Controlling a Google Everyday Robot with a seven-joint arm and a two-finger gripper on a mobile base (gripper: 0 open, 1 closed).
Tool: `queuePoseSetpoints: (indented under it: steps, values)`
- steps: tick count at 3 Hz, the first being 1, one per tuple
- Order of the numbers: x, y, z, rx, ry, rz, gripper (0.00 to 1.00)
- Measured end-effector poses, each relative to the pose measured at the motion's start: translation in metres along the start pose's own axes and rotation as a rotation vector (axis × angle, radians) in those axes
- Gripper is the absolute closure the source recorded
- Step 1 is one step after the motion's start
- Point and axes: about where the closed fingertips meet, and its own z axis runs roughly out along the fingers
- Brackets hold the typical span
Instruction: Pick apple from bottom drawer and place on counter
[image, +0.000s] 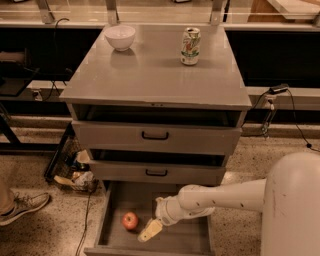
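Speckled terrazzo floor (282, 152), long pale ledge (280, 23) with metal posts (112, 10) out back, black cables (296, 125) trailing, someone's sneaker (25, 206) on the left.

apple (130, 220) in bottom drawer (186, 241), tool (150, 231) just right of it, bowl (120, 37) and can (190, 46) on counter (150, 75)

no legible text. can (190, 46) on counter (150, 75) carries a printed label with green and red marks, letters unreadable. gripper (150, 231) sits in bottom drawer (185, 240), just beside apple (130, 220).
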Motion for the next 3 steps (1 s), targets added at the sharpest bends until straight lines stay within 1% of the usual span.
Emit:
queuePoseSetpoints:
  steps: [1, 2, 3]
  values:
    - [0.0, 0.0, 0.0, 0.0, 0.0, 0.0, 0.0]
    - [0.011, -0.012, 0.038, 0.014, -0.069, -0.009, 0.0]
    - [0.01, -0.027, 0.077, 0.015, -0.128, -0.033, 0.0]
